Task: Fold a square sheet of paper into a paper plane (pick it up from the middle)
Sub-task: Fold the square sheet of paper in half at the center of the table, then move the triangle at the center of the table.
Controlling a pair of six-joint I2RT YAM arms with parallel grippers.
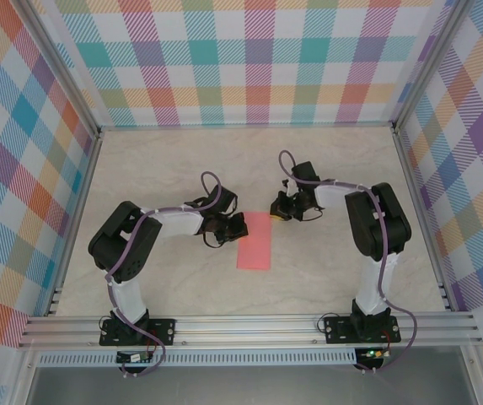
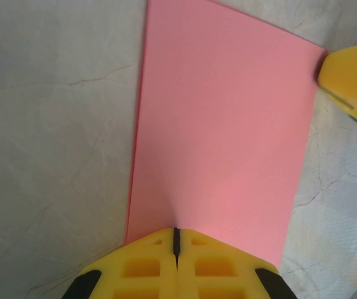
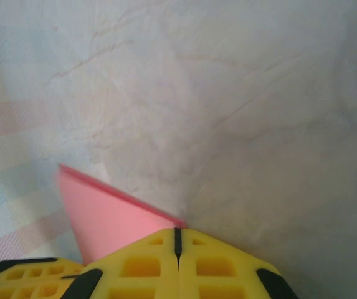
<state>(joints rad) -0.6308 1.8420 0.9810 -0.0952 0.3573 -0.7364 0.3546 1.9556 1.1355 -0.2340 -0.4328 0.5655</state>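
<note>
Top external view: the thin salmon-pink sheet of paper (image 1: 255, 245) lies flat on the pale marbled table (image 1: 165, 169) as a narrow rectangle, its long axis running 6 to 12 o'clock. The left gripper (image 1: 236, 226), jaws pressed together, touches its 9 o'clock long edge. Farther off, the right gripper (image 1: 280, 211), likewise closed, sits at its 1 o'clock corner. The left one seems nearer.

Nothing can be read: the thin salmon-pink paper sheet (image 2: 222, 137) and the pale marbled worktop (image 2: 53, 124) carry no lettering.
</note>
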